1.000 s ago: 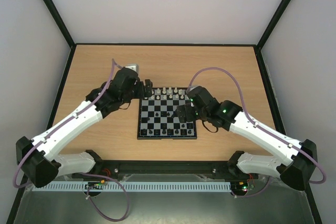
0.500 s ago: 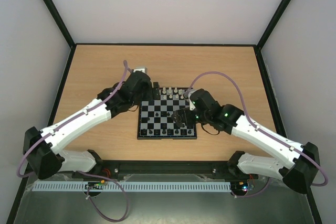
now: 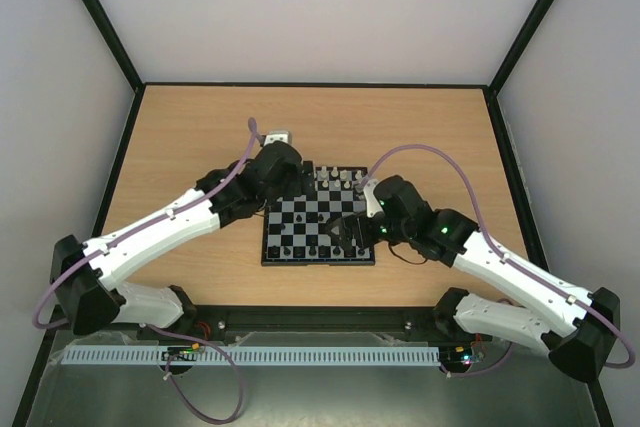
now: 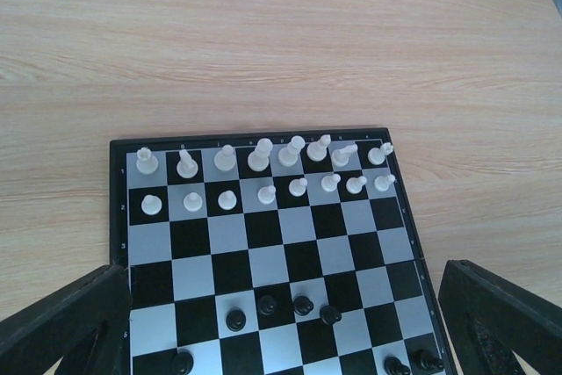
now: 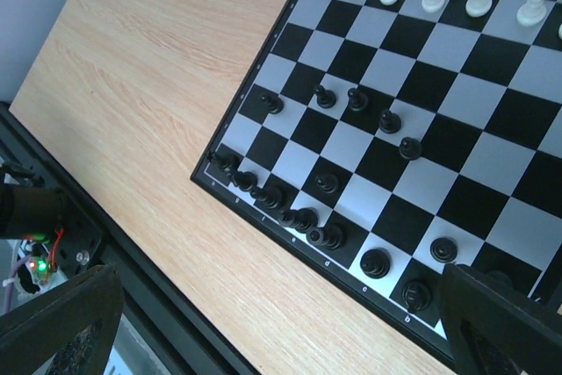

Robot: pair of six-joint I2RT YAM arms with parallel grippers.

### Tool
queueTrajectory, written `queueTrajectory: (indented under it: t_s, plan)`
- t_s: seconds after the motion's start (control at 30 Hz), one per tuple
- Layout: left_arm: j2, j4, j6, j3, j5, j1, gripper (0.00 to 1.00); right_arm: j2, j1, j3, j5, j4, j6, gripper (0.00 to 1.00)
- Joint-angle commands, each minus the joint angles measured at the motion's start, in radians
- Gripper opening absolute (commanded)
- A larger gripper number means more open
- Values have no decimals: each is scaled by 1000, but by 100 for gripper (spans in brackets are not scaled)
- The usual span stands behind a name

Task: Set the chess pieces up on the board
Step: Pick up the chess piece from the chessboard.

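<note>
The white side looks finished and the black side does not, so the step in hand is judged to be placing the black pawns.

The left arm reaches forward and inward from its base at the near left, its wrist raised over the board's far-left corner. The left gripper [image 4: 283,305] hangs with its jaws spread wide and nothing between them. Ahead of these jaws the white pieces [image 4: 258,160] stand in two rows along the far side of the board [image 4: 263,227], a few of them leaning. Almost directly below the gap, four black pawns [image 4: 303,306] stand in a loose cluster on the middle squares, well short of their own side.

The right arm comes in from the near right with its elbow bent, and its wrist hangs above the near-right part of the board. The right gripper [image 5: 281,292] is also wide open and empty. Just ahead of its jaws the black back-row pieces [image 5: 299,217] crowd the board's edge, some of them touching. Further ahead, the same loose pawns sit on the central squares, with few pawns on the row just inside the back row.

The next move probably calls for one gripper to descend over a single pawn and close narrowly enough to spare its neighbours
</note>
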Motion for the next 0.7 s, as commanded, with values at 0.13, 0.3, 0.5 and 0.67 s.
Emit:
queueTrajectory:
  t_s: [0.13, 0.3, 0.5, 0.67]
  plan:
    - [56, 26, 19, -2, 19, -4, 100, -37, 3, -30, 5, -4, 2, 99]
    - [23, 46, 27, -14, -28, -4, 99, -35, 3, -42, 83, -10, 6, 99]
    - [3, 75, 46, -61, -45, 32, 99, -12, 3, -43, 181, -35, 27, 99]
    - [-22, 149, 85, -130, 85, 118, 100, 17, 3, -37, 267, -57, 61, 99]
